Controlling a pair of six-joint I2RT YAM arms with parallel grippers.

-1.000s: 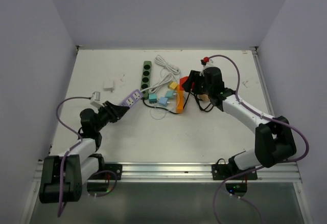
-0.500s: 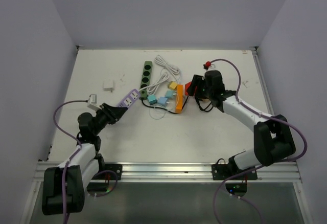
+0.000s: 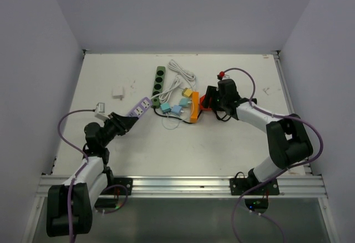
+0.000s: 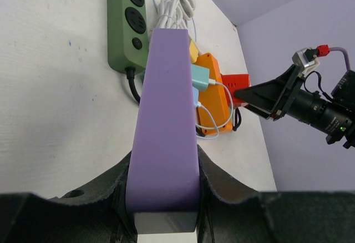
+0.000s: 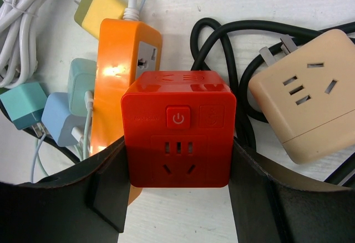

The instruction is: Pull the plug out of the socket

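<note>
two hands are clenched: the left hand (image 4: pixel 162 198) grasps the lavender strip (image 4: pixel 166 115), the right hand (image 5: pixel 178 168) grips the red cube adapter (image 5: pixel 177 126) beside the orange strip (image 5: pixel 119 71). the dark-green socket (image 3: pixel 159 80) lies flat toward the back of the counter (image 3: pixel 233 140), just beside a white cord (image 3: pixel 181 74).

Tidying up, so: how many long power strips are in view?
3: the dark-green power strip at the back, the orange strip beside the red cube socket, the lavender strip in the left claw.
</note>
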